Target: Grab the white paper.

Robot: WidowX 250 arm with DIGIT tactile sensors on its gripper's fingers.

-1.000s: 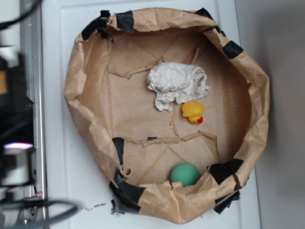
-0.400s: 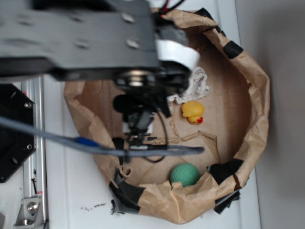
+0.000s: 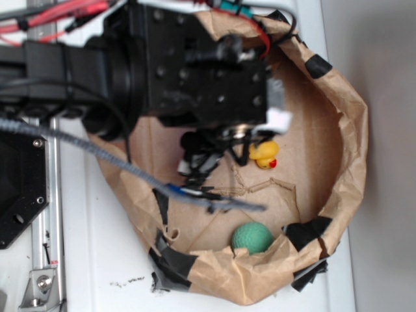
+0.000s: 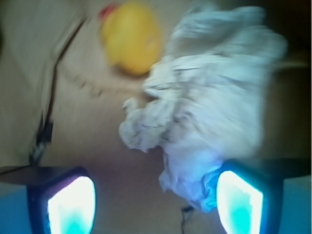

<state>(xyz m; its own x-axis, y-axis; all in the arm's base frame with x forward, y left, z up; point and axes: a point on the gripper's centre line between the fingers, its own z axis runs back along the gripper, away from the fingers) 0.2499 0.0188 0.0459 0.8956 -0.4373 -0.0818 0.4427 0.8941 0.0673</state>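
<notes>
In the wrist view the gripper (image 4: 156, 204) has its fingers wide apart, one glowing pad (image 4: 72, 207) at 7 o'clock and the other at 5 o'clock, with bare brown floor between them. The paper (image 4: 207, 112) fills the picture from centre toward 2 o'clock, a crumpled white wad; its lower edge hangs just above and against the pad at 5 o'clock, though the blur makes it hard to tell whether they touch. Nothing is clamped between the pads. The duck (image 4: 131, 36) sits at 11 o'clock, just beside the wad's upper edge, yellow with a spot of red at its top. In the exterior view the arm (image 3: 162, 65) reaches in from 9 o'clock and covers the upper half of the brown paper bowl (image 3: 348, 149), hiding all of the paper (image 3: 278, 118); only a small white part of the gripper shows at the arm's edge toward 3 o'clock, near the middle of the bowl. The duck (image 3: 263, 153) lies right below that white part, just past centre toward 4 o'clock. A green ball (image 3: 252, 237) rests at 6 o'clock against the bowl's wall, well apart from the duck. Black tape (image 3: 175, 263) patches the rim at 7 o'clock.
</notes>
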